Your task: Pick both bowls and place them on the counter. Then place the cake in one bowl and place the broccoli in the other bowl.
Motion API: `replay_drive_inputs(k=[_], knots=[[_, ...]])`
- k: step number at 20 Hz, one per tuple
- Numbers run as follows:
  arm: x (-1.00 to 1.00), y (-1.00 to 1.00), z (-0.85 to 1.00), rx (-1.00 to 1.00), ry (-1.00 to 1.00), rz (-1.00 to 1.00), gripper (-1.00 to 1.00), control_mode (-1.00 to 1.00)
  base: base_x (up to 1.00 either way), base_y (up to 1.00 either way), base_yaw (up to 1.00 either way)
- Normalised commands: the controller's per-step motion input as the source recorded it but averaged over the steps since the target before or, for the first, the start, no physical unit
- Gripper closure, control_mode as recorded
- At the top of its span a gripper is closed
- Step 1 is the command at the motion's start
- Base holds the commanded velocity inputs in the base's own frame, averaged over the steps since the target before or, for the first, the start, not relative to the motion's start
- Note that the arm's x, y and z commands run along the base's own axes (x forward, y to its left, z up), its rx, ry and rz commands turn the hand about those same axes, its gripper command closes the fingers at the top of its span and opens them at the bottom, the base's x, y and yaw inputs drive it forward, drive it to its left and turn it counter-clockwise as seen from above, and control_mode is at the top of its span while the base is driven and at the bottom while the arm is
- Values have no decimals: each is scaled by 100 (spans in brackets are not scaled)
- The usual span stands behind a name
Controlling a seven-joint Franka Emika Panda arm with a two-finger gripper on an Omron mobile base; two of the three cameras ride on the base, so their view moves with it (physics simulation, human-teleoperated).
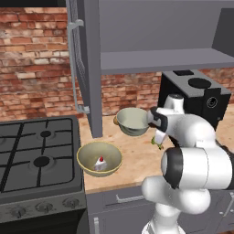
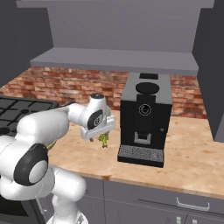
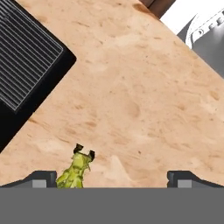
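Note:
The dull yellow-tan bowl (image 1: 99,157) stands on the counter (image 1: 137,157) beside the stove, with the cake (image 1: 100,163) inside it. Behind it the grey-green bowl (image 1: 132,121) stands on the counter, holding nothing. The broccoli (image 1: 157,145) (image 2: 103,140) lies on the counter to the right of the bowls. My gripper (image 1: 158,140) (image 2: 99,136) hangs open just over it, pointing down. In the hand view the broccoli (image 3: 75,172) sits between the fingertips (image 3: 43,179), close to the left one, and the gripper (image 3: 113,179) touches nothing.
A black coffee machine (image 2: 144,116) (image 1: 196,98) stands right of the gripper, its drip tray (image 3: 26,74) close by. The black gas stove (image 1: 36,155) lies left of the bowls. A grey cabinet side panel (image 1: 91,68) and a shelf hang above the counter.

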Motion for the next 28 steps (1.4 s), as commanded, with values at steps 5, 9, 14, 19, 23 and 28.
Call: replay_drive_inputs(k=[5, 9, 14, 19, 23, 28], knots=[[18, 6, -29, -5, 0, -5, -100, -100, 0, 0, 0], [22, 5, -31, -4, 1, -7, -100, -100, 0, 0, 0], [20, 0, -25, -1, 0, -6, -100, -100, 0, 0, 0], [23, -2, -24, 0, 0, -9, -100, -100, 0, 0, 0], [29, 4, -30, 0, 0, -9, -100, -100, 0, 0, 0], [11, 1, -21, 0, 0, -6, -100, -100, 0, 0, 0]])
